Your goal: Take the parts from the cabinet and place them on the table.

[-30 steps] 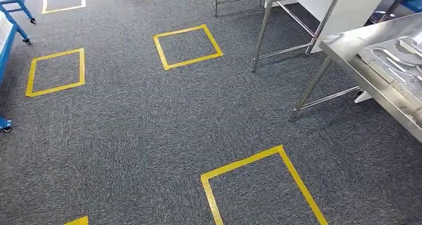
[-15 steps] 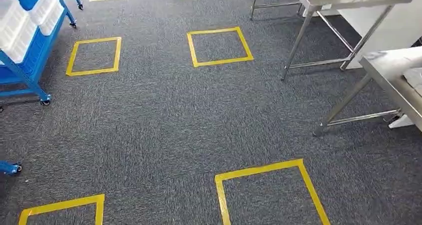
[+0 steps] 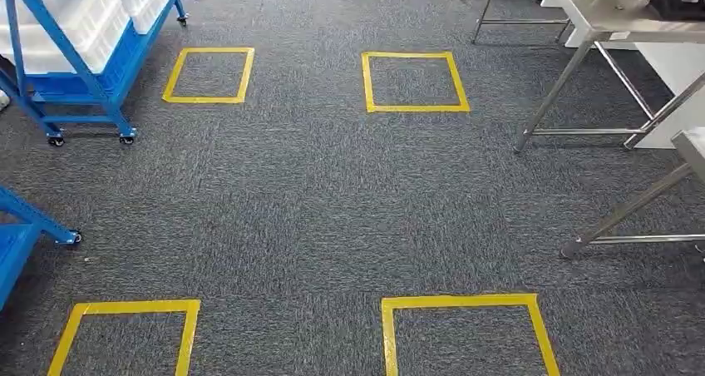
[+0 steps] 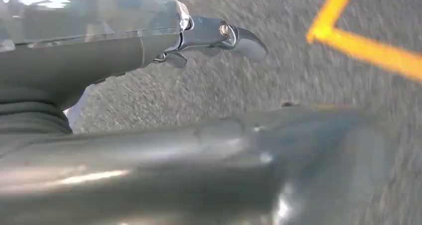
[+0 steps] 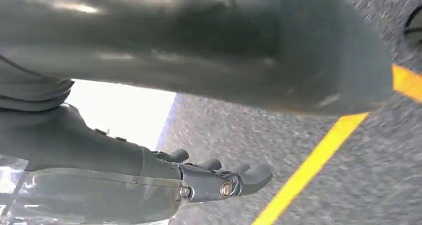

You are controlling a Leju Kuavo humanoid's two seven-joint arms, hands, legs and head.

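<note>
A blue wheeled rack (image 3: 50,64) holding white bins (image 3: 79,22) stands at the far left on the grey carpet. A steel table (image 3: 619,20) stands at the far right, and the corner of a second one (image 3: 690,143) shows at the right edge. No part is visible in either hand. My left hand (image 4: 199,38) hangs over the carpet with fingers stretched out and nothing in them. My right hand (image 5: 209,180) hangs the same way, holding nothing, near a yellow tape line (image 5: 308,170).
Yellow tape squares (image 3: 414,81) mark the carpet in rows, two more near my feet (image 3: 465,330). Another blue frame on casters (image 3: 29,226) juts in at the left edge. Steel table legs (image 3: 553,93) stand on the right.
The whole head view has swung left: the steel tables slid toward the right edge and the blue rack with white bins came into view at the left.
</note>
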